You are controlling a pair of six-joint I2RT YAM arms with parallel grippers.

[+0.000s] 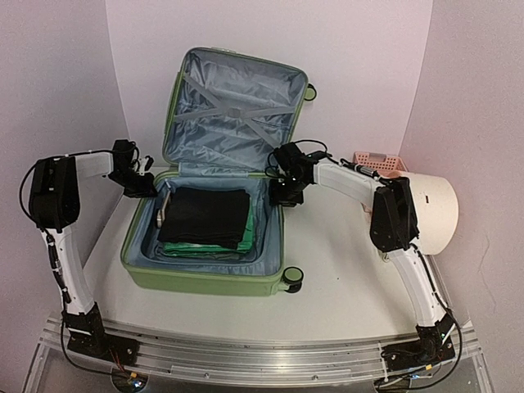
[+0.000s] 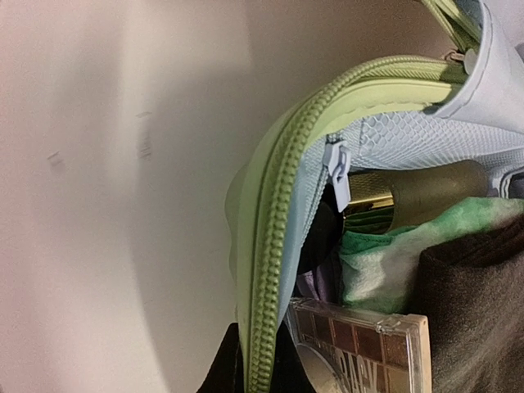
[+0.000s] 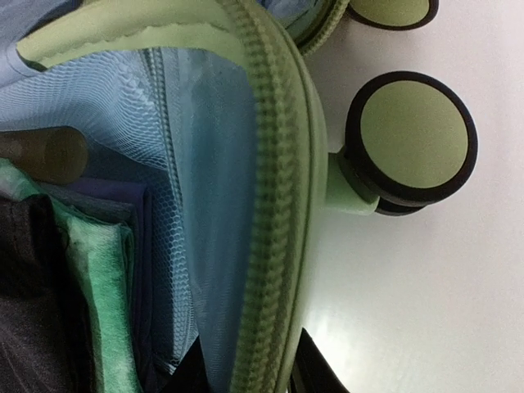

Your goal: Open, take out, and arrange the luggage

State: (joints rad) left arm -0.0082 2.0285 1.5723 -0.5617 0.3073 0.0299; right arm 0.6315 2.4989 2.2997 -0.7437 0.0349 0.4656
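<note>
White table [image 1: 344, 286] carries the luggage [image 1: 205, 278], which lies open in the middle with its long axis running across in front of the arm bases. At its side rims, the left gripper [image 1: 146, 187] is closed tight on the left rim. The right gripper [image 1: 286, 192] straddles the right rim, but whether it pinches I cannot tell. The clothes [image 1: 205, 217] lie inward between them, equally near to both. Behind, the lid [image 1: 233, 106] stands upright.

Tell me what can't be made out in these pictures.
- Items under the black garment in the luggage: top view, covered.
- Palette lettering: left wrist view, cut by bottom edge.
- Pink basket contents: top view, too small.
</note>
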